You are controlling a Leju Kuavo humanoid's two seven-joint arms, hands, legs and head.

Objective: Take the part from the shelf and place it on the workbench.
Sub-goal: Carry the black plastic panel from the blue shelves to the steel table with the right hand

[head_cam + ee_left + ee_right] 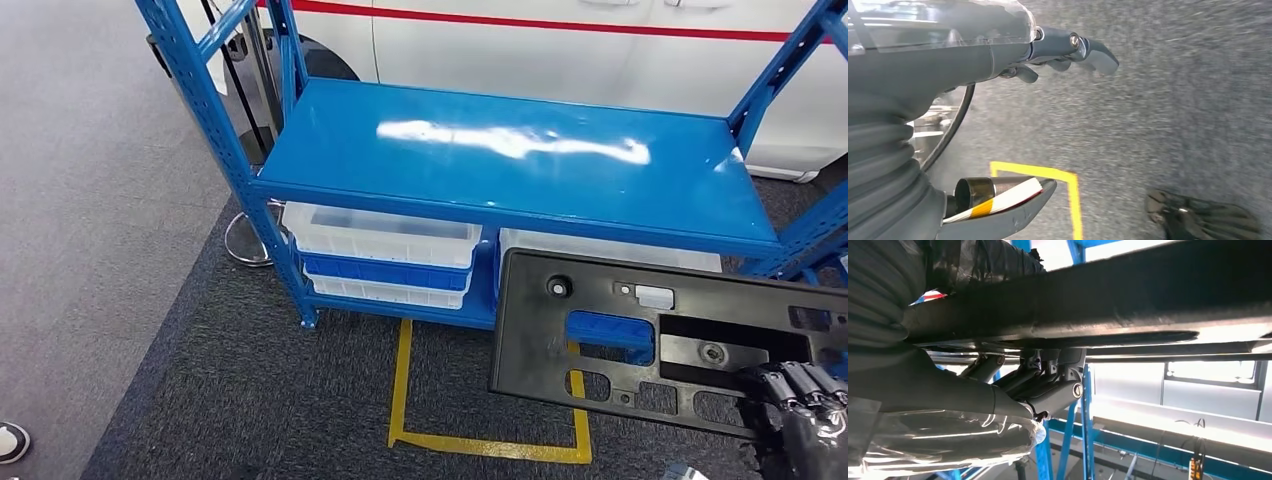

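Note:
A flat black plastic part (pixel 640 335) with several cut-outs hangs in front of the blue shelf (pixel 500 160), low on the right of the head view. My right hand (pixel 805 410) grips it at its near right corner, fingers curled over the edge. In the right wrist view the same part (pixel 1128 300) is a long dark bar, with my right hand (pixel 1043 382) closed under it. My left hand (pixel 1068 50) hangs over grey carpet, fingers apart and holding nothing.
The shelf's top board is bare. Clear and blue bins (pixel 385 255) sit on its lower level. A yellow tape square (pixel 490 440) marks the dark carpet in front. A white vehicle (pixel 560 40) stands behind the shelf. A round stand base (pixel 245 240) lies left of the shelf leg.

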